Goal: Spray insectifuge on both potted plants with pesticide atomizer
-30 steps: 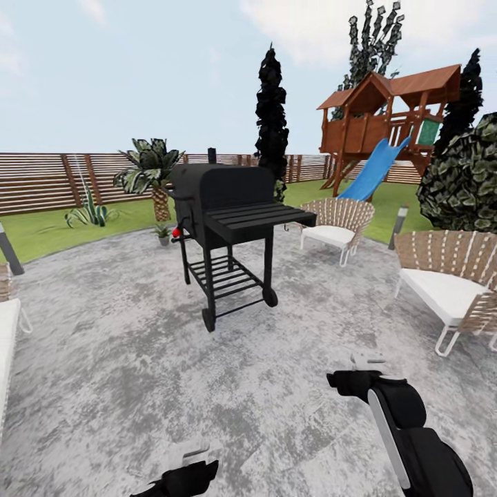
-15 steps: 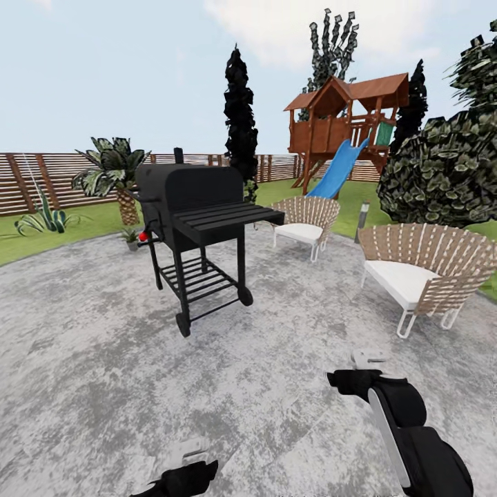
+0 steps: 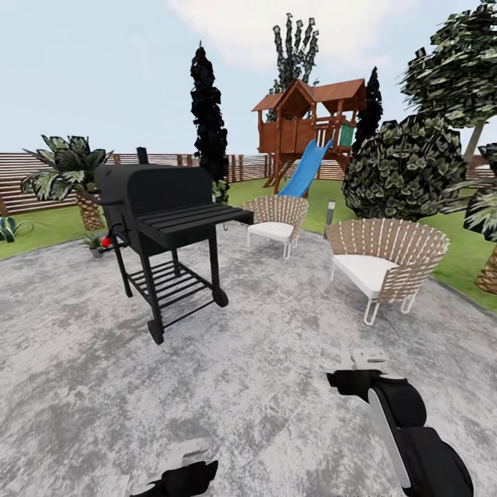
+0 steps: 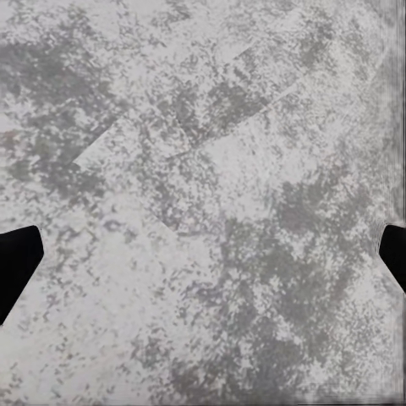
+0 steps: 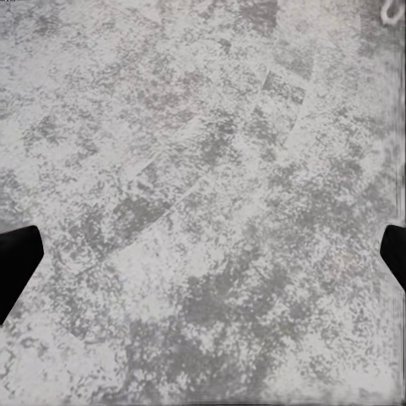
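Paving lies under both my grippers, left and right, fingers spread and released; one potted plant sits far ahead beyond the grill.

1. Mottled grey stone paving covered the ground from 6 o'clock up to the middle of the head view.
2. A black barbecue grill on wheels stood on the paving at 10 o'clock, its slatted side shelf jutting right.
3. Two wicker chairs with white cushions sat on the paving: the far chair near 12 o'clock, the near chair at 2 o'clock.
4. Behind them, on the lawn, rose a wooden playhouse with a blue slide.
5. A brown slat fence ran along 9 o'clock, with a palm before it.
6. Dark trees and a round bush stood under a pale, cloudy sky.
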You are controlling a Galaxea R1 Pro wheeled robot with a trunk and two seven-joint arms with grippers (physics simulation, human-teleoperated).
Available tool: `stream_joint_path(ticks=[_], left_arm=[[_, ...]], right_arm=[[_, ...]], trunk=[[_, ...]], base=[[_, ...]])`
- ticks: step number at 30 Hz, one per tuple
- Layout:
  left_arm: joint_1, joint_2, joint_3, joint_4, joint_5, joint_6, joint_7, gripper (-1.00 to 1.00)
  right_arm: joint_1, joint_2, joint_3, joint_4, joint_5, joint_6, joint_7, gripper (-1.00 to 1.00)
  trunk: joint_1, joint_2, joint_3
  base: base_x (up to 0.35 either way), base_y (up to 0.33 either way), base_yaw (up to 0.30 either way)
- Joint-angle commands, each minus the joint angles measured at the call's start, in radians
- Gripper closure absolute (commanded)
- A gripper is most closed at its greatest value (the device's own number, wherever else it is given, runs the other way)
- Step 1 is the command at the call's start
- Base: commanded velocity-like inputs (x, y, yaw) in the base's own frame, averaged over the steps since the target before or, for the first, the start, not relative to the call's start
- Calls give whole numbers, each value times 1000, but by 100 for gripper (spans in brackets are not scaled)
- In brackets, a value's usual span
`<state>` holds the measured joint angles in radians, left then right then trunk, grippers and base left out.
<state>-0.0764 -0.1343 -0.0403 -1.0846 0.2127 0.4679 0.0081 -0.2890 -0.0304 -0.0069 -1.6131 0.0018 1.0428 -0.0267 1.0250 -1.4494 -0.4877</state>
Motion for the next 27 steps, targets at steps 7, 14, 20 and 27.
stream_joint_path(ticks=[7, 14, 20, 27], left_arm=[[-1, 1, 1, -1, 5, 5, 0, -100], [0, -1, 0, -1, 4, 5, 1, -100], [0, -1, 0, 1, 2, 5, 1, -100], [0, -1, 0, 4, 2, 5, 3, -100]], right_arm=[[-1, 0, 1, -1, 0, 4, -2, -100], [0, 0, 1, -1, 0, 4, -2, -100], [0, 0, 2, -1, 0, 4, -2, -100], [0, 0, 3, -1, -1, 4, -2, -100]], trunk=[[0, -1, -1], [0, -1, -1], [0, -1, -1], [0, -1, -1]], base=[[0, 0, -276], [0, 0, -276], [-58, -29, -276], [-200, -123, -276]])
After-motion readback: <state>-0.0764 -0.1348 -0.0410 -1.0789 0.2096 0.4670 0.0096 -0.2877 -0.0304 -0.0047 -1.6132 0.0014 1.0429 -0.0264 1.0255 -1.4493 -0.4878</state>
